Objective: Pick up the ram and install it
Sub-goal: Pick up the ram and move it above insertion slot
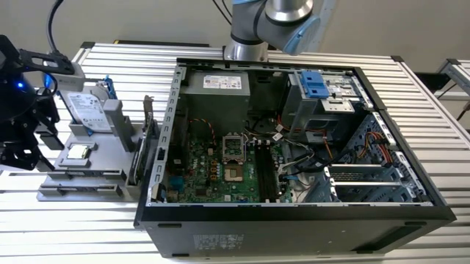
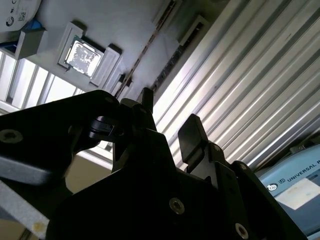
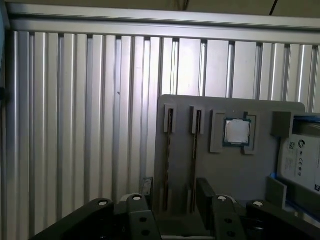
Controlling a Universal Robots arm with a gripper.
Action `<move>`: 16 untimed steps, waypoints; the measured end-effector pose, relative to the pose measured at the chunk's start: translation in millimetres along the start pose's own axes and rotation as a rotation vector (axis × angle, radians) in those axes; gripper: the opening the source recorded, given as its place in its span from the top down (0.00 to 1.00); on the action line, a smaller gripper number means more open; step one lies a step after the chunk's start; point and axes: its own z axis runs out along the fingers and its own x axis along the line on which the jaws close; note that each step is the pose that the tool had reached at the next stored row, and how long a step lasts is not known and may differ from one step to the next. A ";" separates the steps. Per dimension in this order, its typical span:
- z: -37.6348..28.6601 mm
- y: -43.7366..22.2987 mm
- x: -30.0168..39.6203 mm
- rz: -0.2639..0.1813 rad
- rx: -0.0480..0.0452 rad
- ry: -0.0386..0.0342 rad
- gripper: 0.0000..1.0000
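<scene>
The ribbed aluminium table [image 1: 426, 110] is silver-white, striped with parallel grooves. The flat plastic parts holder [image 3: 235, 175] is plain mid-grey. The square processor chip [image 3: 236, 132] shines silver inside a green rim. The boxy hard drive [image 1: 87, 110] is silver with a white label, framed in blue. The thin ram sticks [image 3: 194, 145] show as dark lines. The metal gripper [image 3: 175, 192] is matt black. The open tower computer case [image 1: 294, 231] is black, its motherboard [image 1: 213, 176] green, its plastic drive latch [image 1: 314, 83] bright blue.

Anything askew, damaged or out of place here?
Nothing stands out. The thin dark ram stick sits straight in its slot in the grey parts tray, the square silver processor chip lies flat in its recess, and the black gripper is open.
</scene>
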 end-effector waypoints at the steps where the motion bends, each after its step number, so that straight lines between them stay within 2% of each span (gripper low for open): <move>1: 0.6 0.0 0.0 0.000 -0.0003 0.0000 0.00; 16: 7.7 -0.4 0.1 -0.007 -0.0013 0.0000 0.00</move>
